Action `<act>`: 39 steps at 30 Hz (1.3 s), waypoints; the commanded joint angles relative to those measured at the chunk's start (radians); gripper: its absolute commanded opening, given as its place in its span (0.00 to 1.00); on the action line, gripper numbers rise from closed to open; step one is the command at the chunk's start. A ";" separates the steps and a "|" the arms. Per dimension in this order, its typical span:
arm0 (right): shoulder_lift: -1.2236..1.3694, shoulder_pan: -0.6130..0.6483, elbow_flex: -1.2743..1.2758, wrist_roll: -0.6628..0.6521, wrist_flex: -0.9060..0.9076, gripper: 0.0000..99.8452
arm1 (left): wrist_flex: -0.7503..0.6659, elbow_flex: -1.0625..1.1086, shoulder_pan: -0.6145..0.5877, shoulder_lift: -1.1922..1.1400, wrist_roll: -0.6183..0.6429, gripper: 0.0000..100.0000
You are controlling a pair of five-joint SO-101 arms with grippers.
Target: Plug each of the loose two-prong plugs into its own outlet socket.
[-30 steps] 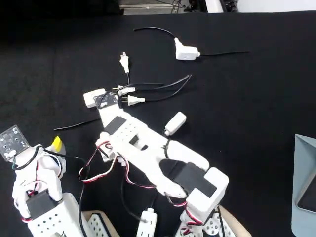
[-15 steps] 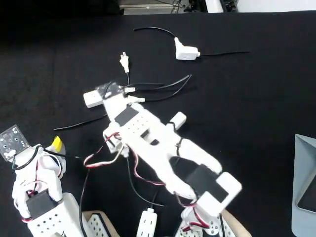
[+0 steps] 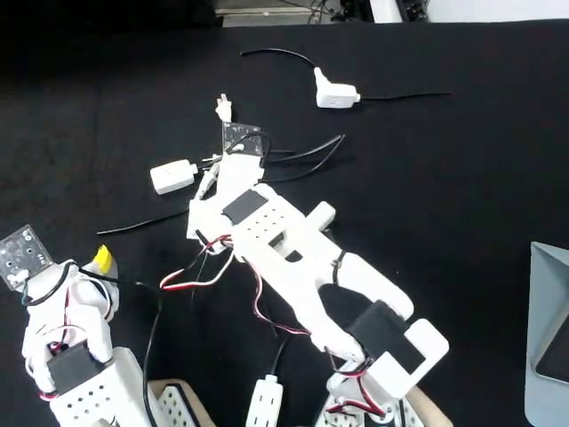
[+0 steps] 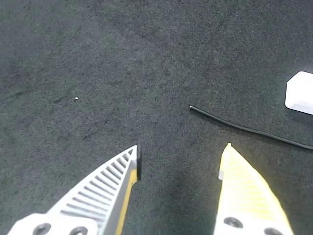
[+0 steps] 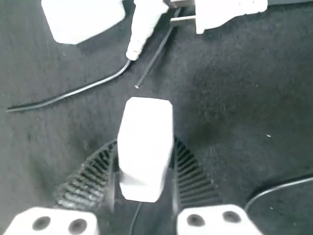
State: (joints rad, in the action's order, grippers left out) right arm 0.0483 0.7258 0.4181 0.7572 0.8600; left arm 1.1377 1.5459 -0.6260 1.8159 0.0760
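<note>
High view shows my right arm swinging over the last second from beside the white socket (image 3: 173,175) toward the loose plug (image 3: 223,108) farther along the table (image 3: 462,222). My right tool (image 5: 145,143) is clamped on a white block (image 5: 145,117), probably a socket body, though I can't be sure. I judge nothing mated yet; my left tool (image 4: 183,147) hangs open, idle.

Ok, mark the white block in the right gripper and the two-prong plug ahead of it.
white block (image 5: 144,142): right wrist view, middle of its upper face.
two-prong plug (image 5: 225,12): right wrist view, its white body.
</note>
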 commanded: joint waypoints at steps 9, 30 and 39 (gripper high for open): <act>-0.087 -0.077 -0.004 -0.074 0.000 0.23 | -0.023 -0.005 -0.005 0.003 0.000 0.28; 0.286 -0.226 -0.325 0.072 -0.091 0.20 | -0.023 -0.005 -0.004 0.003 0.000 0.28; 0.437 -0.226 -0.469 0.146 -0.075 0.20 | -0.021 -0.005 -0.007 0.003 0.000 0.28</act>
State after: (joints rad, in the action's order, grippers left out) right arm 0.4595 0.5171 0.0345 0.8830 0.7802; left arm 1.1377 1.5459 -0.6260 1.8159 0.0760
